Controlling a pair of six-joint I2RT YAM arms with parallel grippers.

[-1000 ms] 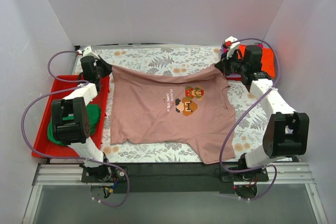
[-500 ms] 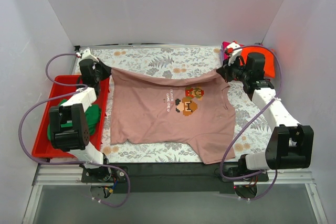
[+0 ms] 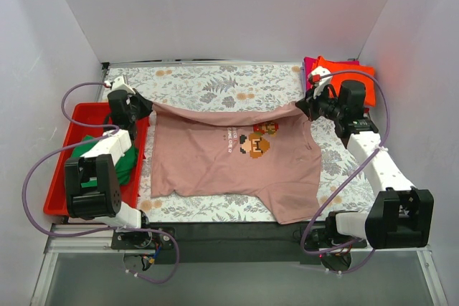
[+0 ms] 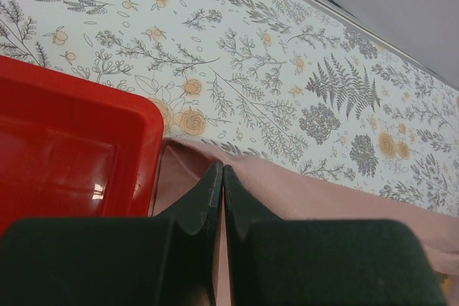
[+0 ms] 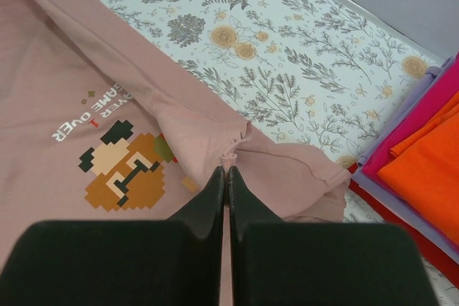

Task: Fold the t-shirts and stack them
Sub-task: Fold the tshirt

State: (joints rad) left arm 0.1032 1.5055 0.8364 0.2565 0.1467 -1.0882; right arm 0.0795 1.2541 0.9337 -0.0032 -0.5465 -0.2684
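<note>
Presently I find the dusty-pink t-shirt (image 3: 229,166) spread print-up over the middle of the floral counter (image 3: 215,77), its far edge raised off the surface and slung between the two arms.

Grippers: the left gripper (image 4: 223,170) is closed on the far-left corner of that edge, just beside the tray wall. The right gripper (image 5: 228,171) is closed on the far-right corner, pinching a small pucker of seam. Neither shows a gap between its fingers.

Handling, in my judgement: the cloth is light, limp and without stiffness. The span between the grips sags, and the free body of the shirt will drag and wrinkle rather than slide cleanly. Corner and seam holds like these are the right ones, since doubled cloth gives the fingers more to bite. A shallow pinch could slip if the two arms pull apart unevenly.

Containers: the red tray (image 4: 64,141) on the left holds the green t-shirt (image 3: 128,164), bunched and partly hidden by the left arm. At the far right corner, the folded orange t-shirt (image 5: 423,155) lies on the magenta t-shirt (image 5: 423,109). More layers show beneath them. Whether that stack sits in a container, I cannot tell.
</note>
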